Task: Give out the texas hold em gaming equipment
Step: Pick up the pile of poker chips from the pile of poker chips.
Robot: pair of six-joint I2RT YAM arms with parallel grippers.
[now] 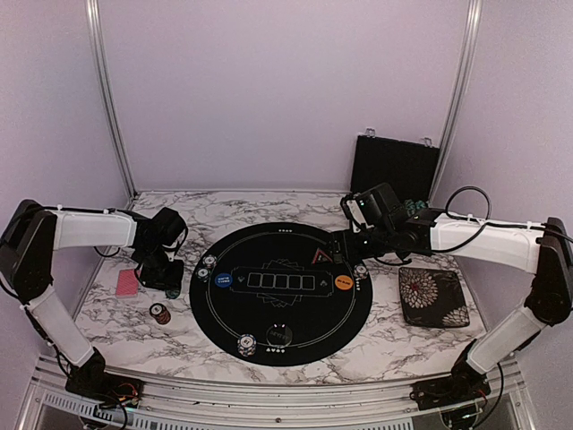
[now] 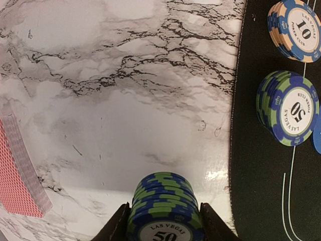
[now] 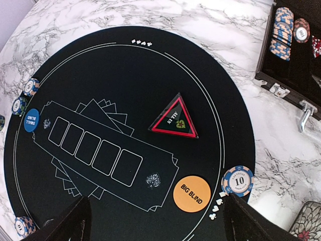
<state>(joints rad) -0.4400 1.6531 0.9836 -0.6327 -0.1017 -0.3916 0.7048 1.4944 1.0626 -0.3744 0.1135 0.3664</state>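
Left pincer [image 2: 163, 223] clenched on a green-and-blue 50 chip stack [image 2: 163, 198], fingers pressed to both its sides
Standing on the marble tabletop [image 2: 125, 100], just off the edge of the round black mat [image 2: 261, 175], with the red-backed card deck [image 2: 15, 175] to the other side; on the mat nearby, a second 50 stack [image 2: 288, 108] and a blue-and-cream 10 stack [image 2: 296, 30]. Right pincer [image 3: 155, 221] released, spread wide above the mat near the orange BIG BLIND button [image 3: 190, 193]

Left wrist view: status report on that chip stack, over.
Left gripper clamped on green-blue chip stack, over marble tabletop beside the mat. Right gripper open, empty, over the mat. Card deck clear to one side; nothing blocking.
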